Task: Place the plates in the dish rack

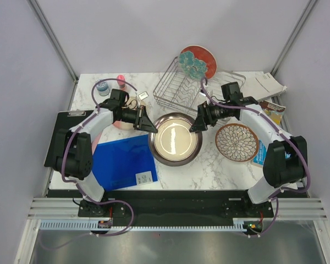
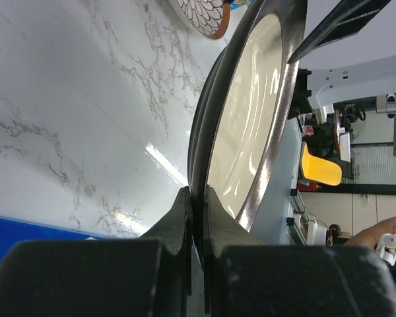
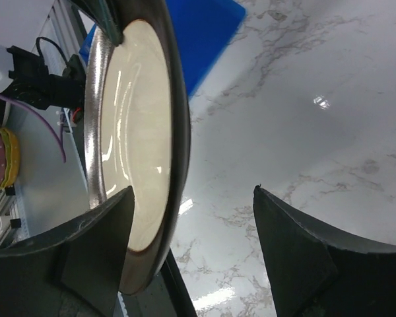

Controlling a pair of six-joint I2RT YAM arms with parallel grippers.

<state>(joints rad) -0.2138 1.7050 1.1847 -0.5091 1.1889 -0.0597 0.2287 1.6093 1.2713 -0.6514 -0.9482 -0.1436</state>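
The cream plate with a dark brown rim [image 1: 176, 138] is at the table's middle, held a little above the marble. My left gripper [image 1: 148, 124] is shut on its left rim; the left wrist view shows the fingertips [image 2: 185, 208] pinching the rim of the plate [image 2: 244, 132]. My right gripper [image 1: 200, 122] is open around the right rim; in the right wrist view [image 3: 195, 205] the plate [image 3: 138, 132] lies next to the left finger. The red-orange plate [image 1: 201, 60] stands in the dish rack [image 1: 176, 91]. The white petal plate [image 1: 237, 142] lies at the right. The cream-pink plate [image 1: 120, 123] is mostly hidden under my left arm.
A blue folder [image 1: 124, 159] lies front left, beside a black clipboard [image 1: 59, 135]. Small bottles [image 1: 103, 87] stand at the back left. Papers [image 1: 267, 85] and a blue booklet [image 1: 261, 154] lie along the right edge. The petal plate also shows in the left wrist view [image 2: 204, 13].
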